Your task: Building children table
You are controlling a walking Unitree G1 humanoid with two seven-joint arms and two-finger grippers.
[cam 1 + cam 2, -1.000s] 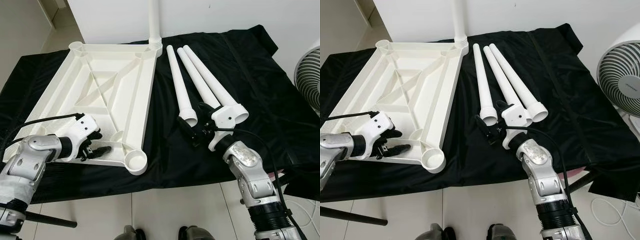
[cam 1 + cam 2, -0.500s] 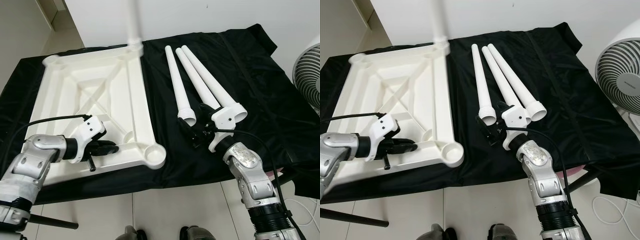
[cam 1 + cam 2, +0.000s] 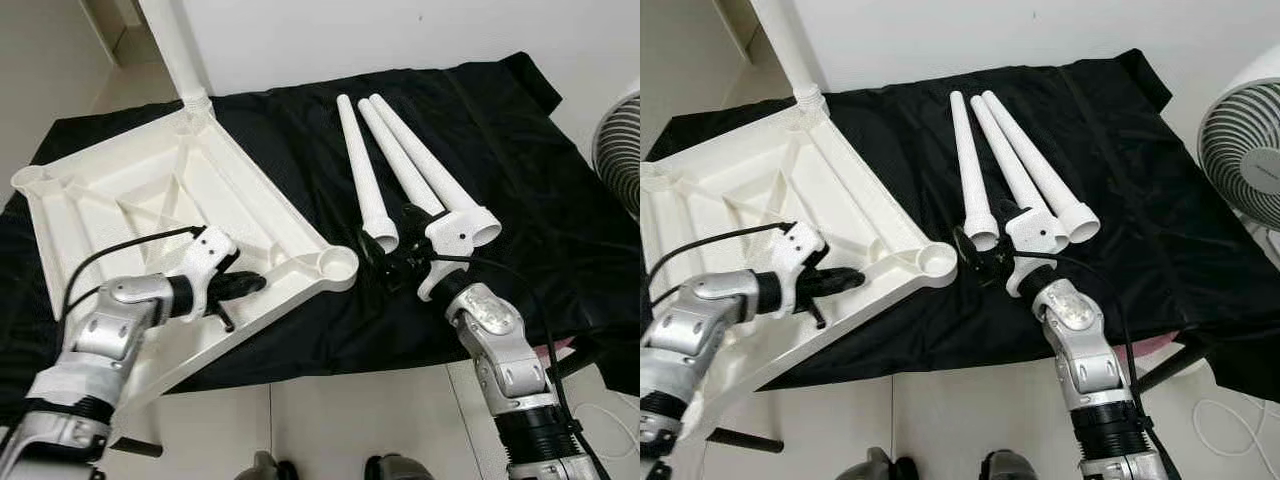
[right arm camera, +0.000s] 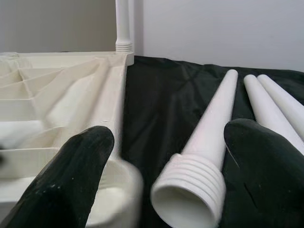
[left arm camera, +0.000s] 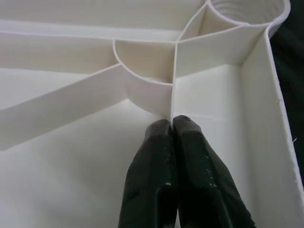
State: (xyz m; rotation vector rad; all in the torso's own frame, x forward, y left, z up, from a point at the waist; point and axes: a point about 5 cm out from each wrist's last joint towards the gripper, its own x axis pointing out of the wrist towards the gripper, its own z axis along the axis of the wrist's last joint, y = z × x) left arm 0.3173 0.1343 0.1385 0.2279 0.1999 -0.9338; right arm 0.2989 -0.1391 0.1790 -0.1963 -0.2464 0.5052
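The white tabletop point(image 3: 120, 195) lies upside down on the black cloth, turned at an angle. One white leg point(image 3: 172, 50) stands screwed into its far corner. My left gripper point(image 3: 246, 286) is shut on a thin rib point(image 5: 173, 76) near the empty corner socket point(image 3: 338, 265). Three loose white legs point(image 3: 400, 160) lie side by side on the cloth to the right. My right gripper point(image 3: 388, 262) is open, with one finger point(image 4: 71, 175) on each side of the threaded end point(image 4: 190, 190) of the nearest leg, not closed on it.
The black cloth point(image 3: 540, 200) covers a low table whose front edge drops to a tiled floor point(image 3: 330, 420). A white fan point(image 3: 1245, 135) stands at the right edge. A white wall runs behind the table.
The tabletop has swung round with my left gripper holding its rib. Its near corner socket now lies close to the loose legs. My right gripper has stayed at the nearest leg.
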